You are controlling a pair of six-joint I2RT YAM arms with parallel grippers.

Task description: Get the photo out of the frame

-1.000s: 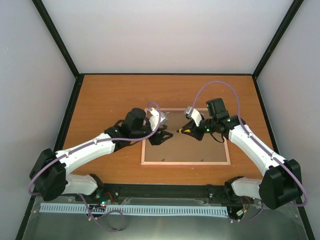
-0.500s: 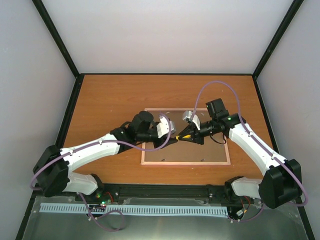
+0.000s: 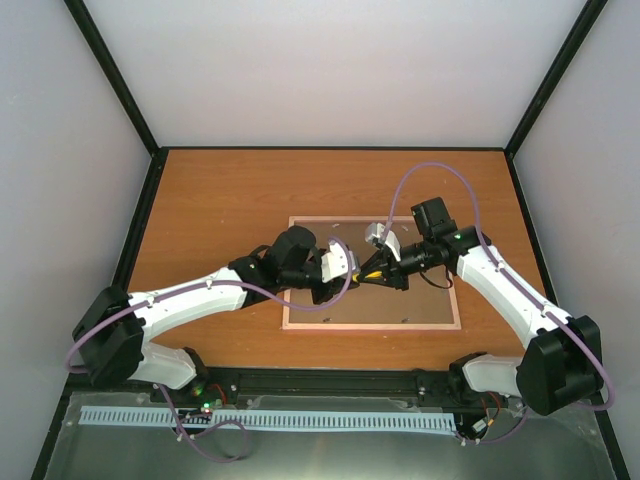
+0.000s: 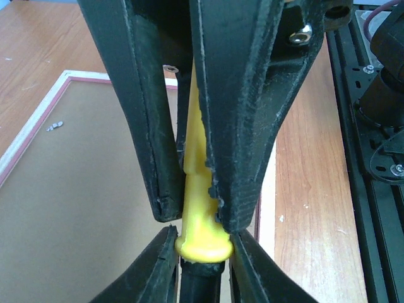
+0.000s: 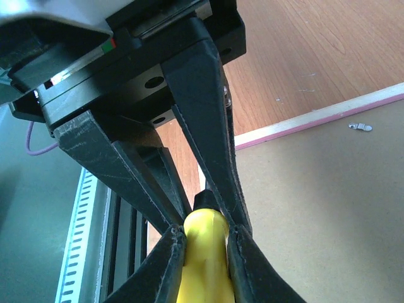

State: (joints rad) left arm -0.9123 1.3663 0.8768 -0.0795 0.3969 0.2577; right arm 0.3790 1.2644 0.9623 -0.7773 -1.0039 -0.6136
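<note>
The frame (image 3: pixel 370 325) lies face down mid-table, its brown backing board (image 3: pixel 410 298) up; its pink edge shows in the left wrist view (image 4: pixel 38 120) and the right wrist view (image 5: pixel 315 117). The photo is hidden under the board. My right gripper (image 3: pixel 363 272) (image 5: pixel 203 252) is shut on the yellow handle of a small tool (image 5: pixel 203 240) (image 4: pixel 201 189) well above the board. My left gripper (image 3: pixel 350 273) (image 4: pixel 203 278) meets it tip to tip, its fingers closing round the tool's black end (image 5: pixel 206 199).
Small metal retaining tabs sit on the backing board near its edges (image 4: pixel 53 126) (image 5: pixel 360 126) (image 3: pixel 405 318). The wooden table (image 3: pixel 220 190) is walled on three sides. A black rail (image 3: pixel 330 380) with the arm bases runs along the near edge.
My left gripper has moved right across the board until its tips meet the right gripper's at the tool. The right gripper shifted slightly toward the near edge with the tool.
</note>
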